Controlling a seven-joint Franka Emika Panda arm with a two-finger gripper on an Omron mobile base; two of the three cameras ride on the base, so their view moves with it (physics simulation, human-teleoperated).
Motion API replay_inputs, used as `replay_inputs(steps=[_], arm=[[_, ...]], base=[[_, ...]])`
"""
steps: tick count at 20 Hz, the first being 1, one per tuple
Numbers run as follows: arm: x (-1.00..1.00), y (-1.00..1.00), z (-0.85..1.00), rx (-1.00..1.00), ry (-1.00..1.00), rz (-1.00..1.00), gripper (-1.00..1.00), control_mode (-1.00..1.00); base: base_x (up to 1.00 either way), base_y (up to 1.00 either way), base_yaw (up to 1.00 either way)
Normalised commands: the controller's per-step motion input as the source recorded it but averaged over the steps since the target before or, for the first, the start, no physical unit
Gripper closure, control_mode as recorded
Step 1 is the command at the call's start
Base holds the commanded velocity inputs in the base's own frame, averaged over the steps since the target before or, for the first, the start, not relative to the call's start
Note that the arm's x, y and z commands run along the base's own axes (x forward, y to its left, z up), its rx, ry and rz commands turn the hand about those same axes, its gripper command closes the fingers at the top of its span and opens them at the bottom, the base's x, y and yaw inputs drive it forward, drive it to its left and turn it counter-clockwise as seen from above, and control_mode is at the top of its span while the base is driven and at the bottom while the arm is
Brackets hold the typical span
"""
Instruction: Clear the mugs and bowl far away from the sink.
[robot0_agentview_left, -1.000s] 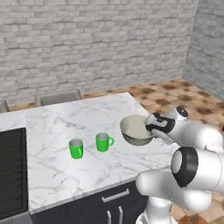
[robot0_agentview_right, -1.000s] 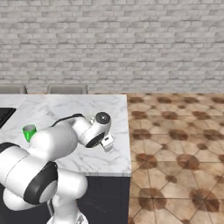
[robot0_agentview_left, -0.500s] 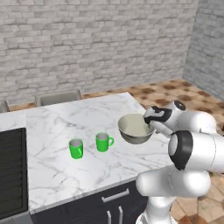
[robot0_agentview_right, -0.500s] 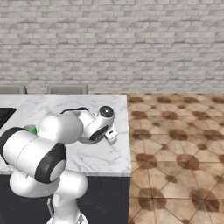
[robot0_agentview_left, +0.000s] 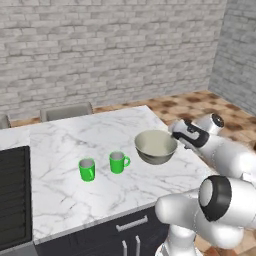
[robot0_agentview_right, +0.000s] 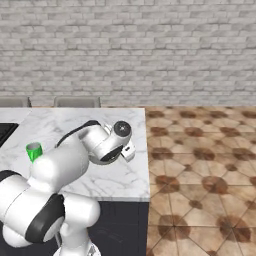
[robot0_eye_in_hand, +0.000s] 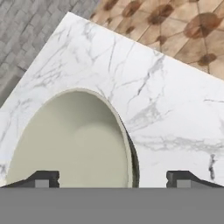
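Note:
The bowl (robot0_agentview_left: 156, 146), pale olive-beige inside with a darker outside, sits upright on the marble island near its right end. My gripper (robot0_agentview_left: 176, 133) is at the bowl's right rim. In the hand view the bowl (robot0_eye_in_hand: 74, 140) lies just below, and my gripper (robot0_eye_in_hand: 113, 179) is open. Its fingertips (robot0_eye_in_hand: 41, 178) stand far apart, straddling the rim without gripping it. Left of the bowl stand two green mugs, one (robot0_agentview_left: 118, 162) closer to it and one (robot0_agentview_left: 87, 169) further left. A mug (robot0_agentview_right: 34, 151) also shows in the right base view. The sink is out of view.
A black stove (robot0_agentview_left: 10, 195) is set into the counter at the far left. Two chair backs (robot0_agentview_left: 65, 111) stand behind the island. The island's right edge (robot0_agentview_right: 146, 150) drops to the tiled floor just past the bowl.
My gripper was shut on the bowl's rim and has opened wide, letting go. The bowl has shifted slightly left and back on the counter. The arm's elbow has swung lower.

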Motion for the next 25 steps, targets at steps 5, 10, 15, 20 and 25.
replay_inputs(steps=[5,10,15,20,25], arm=[[-0.31,0.04,1.00,0.00,-0.04,0.03,-1.00,-1.00],[-0.66,0.14,1.00,0.00,0.00,0.04,-1.00,-1.00],[-0.85,0.32,1.00,-0.03,0.10,0.11,-1.00,-1.00],[-0.94,0.51,0.85,-0.14,0.08,0.19,-1.00,-1.00],[-0.69,0.39,0.30,-0.24,-0.01,0.20,-1.00,-1.00]], base=[[0.00,0.00,0.00],[0.00,0.00,0.00],[0.00,0.00,0.00],[0.00,0.00,0.00],[0.00,0.00,0.00]])
